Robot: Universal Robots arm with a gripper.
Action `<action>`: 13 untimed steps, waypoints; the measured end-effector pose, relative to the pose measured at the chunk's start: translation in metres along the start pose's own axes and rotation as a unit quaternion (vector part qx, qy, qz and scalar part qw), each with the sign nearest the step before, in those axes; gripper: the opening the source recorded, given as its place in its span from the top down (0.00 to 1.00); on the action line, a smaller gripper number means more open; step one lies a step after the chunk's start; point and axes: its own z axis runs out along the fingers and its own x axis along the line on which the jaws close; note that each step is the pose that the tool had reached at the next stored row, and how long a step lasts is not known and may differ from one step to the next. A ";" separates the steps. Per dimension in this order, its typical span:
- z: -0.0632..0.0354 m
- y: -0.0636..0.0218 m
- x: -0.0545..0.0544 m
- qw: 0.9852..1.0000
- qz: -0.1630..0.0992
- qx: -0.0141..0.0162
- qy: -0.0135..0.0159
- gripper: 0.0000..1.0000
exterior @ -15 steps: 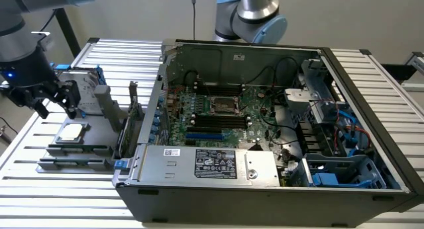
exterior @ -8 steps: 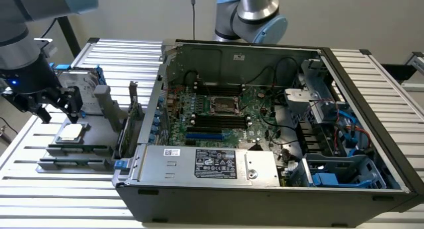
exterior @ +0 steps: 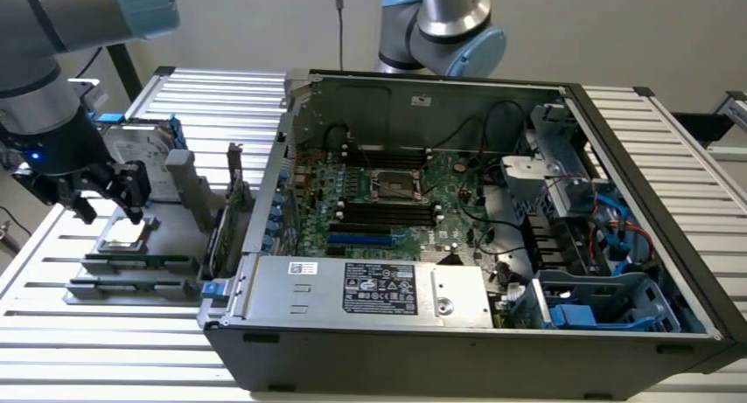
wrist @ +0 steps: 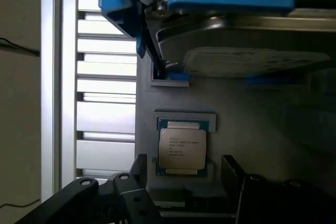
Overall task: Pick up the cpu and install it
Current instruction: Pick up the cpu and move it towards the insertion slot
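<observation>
Tool wide open above the cpu

At the exterior view's left, the tool (exterior: 110, 212) hovers with jaws spread over the cpu (exterior: 126, 237), which lies flat in a grey holder (exterior: 175, 232) on the bench (exterior: 117, 333); the open computer case (exterior: 467, 333) sits to its right.

Print on the cpu (wrist: 182, 148) is too small to read. The drive (wrist: 247, 59) is blurred and cut off in the wrist view, and partly behind the arm (exterior: 52, 132) in the exterior view
</observation>
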 end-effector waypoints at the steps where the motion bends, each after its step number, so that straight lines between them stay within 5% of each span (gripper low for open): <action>1: 0.0019 0.0000 0.000 1.000 0.000 0.000 0.000 0.33; 13: 0.0206 -0.0002 0.000 1.000 0.000 0.000 0.000 0.33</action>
